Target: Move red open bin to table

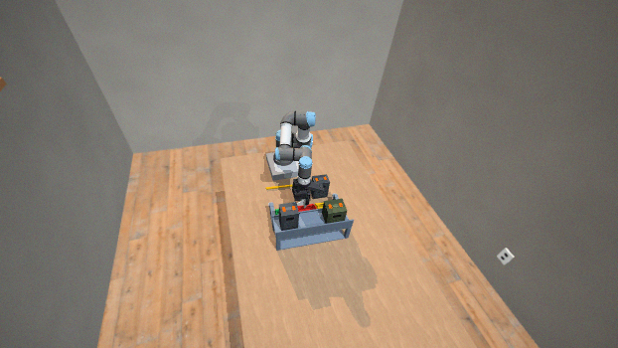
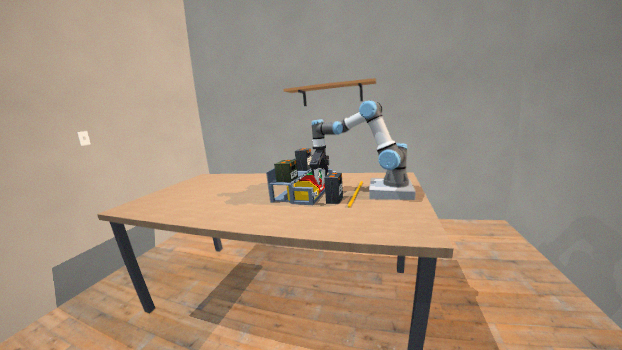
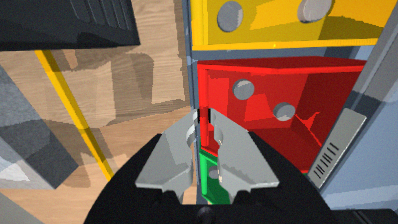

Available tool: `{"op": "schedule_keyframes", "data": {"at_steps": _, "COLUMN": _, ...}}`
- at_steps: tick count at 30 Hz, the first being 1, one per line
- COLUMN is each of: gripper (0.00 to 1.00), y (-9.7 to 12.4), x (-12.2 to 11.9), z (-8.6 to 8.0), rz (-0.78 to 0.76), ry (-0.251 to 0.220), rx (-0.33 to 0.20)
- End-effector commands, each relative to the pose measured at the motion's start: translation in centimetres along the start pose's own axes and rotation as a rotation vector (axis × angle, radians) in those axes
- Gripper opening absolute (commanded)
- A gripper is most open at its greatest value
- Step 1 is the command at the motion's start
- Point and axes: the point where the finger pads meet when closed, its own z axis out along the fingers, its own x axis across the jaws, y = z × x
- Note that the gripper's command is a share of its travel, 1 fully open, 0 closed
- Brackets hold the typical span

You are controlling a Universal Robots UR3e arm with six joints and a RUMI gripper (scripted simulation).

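Grey walls (image 1: pixel 224 50) (image 2: pixel 450 75) stand behind the table (image 1: pixel 407 298) (image 2: pixel 225 212) (image 3: pixel 162 65). The gripper (image 1: pixel 302 204) (image 2: pixel 318 182) (image 3: pixel 203 109) pinches the red bin (image 1: pixel 307 208) (image 2: pixel 310 179) (image 3: pixel 320 95); lifting it off the shelf (image 1: pixel 313 230) (image 2: pixel 271 192) (image 3: pixel 382 55) and setting it down are left.

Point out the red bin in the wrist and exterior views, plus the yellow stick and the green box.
red bin (image 3: pixel 320 92) (image 2: pixel 308 178): wrist, inner wall; exterior, visible upper part
yellow stick (image 3: pixel 75 112) (image 2: pixel 355 194) (image 1: pixel 278 187): all views, along its length
green box (image 1: pixel 336 213) (image 2: pixel 285 171): top and exterior, side face
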Motion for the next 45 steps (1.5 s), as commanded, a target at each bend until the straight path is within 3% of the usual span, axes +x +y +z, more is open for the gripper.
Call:
{"op": "schedule_keyframes", "data": {"at_steps": 1, "gripper": 0.00, "y": 0.0, "x": 0.1, "z": -0.5, "rz": 0.000, "ry": 0.003, "rx": -0.001}}
{"op": "schedule_keyframes", "data": {"at_steps": 10, "gripper": 0.00, "y": 0.0, "x": 0.1, "z": -0.5, "rz": 0.000, "ry": 0.003, "rx": -0.001}}
{"op": "schedule_keyframes", "data": {"at_steps": 15, "gripper": 0.00, "y": 0.0, "x": 0.1, "z": -1.6, "rz": 0.000, "ry": 0.003, "rx": -0.001}}
{"op": "schedule_keyframes", "data": {"at_steps": 45, "gripper": 0.00, "y": 0.0, "x": 0.1, "z": -2.2, "rz": 0.000, "ry": 0.003, "rx": -0.001}}
